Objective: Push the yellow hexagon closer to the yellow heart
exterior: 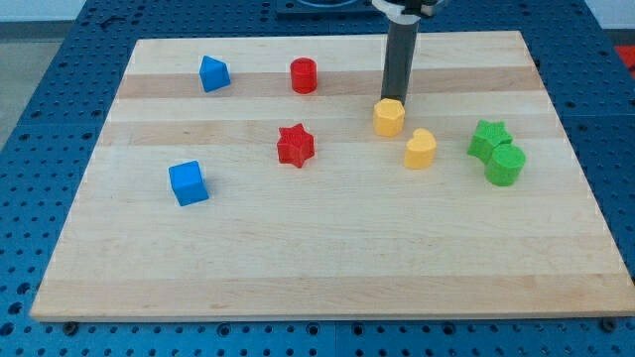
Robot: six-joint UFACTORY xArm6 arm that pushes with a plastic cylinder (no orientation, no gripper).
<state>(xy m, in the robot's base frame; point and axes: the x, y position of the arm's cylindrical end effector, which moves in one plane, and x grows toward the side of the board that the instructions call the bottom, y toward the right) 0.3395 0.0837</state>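
Right now my tip [394,100] stands at the top edge of the yellow hexagon [389,117], touching it or almost touching it; I cannot tell which. I have no fingers to spread or to press together, only a straight dark rod that comes down from the view's top, so nothing is pinched.

The yellow hexagon lies on the wooden table [327,268], a little right of the middle and in the upper half. The yellow heart [420,149] is just beside it, toward the view's bottom right, with a narrow gap of bare wood between the two.

Further to the view's right there are two green blocks that touch each other: a green star [488,138] above and a green cylinder [505,165] below it. They are near the yellow heart but apart from it.

At the view's left of the hexagon lies a red star [295,145], and higher, near the top edge of the table, a red cylinder [304,75] stands upright. A blue block with a pointed top [213,73] is at the upper left, and a blue cube [188,183] lies lower on the left side, well apart from all others.
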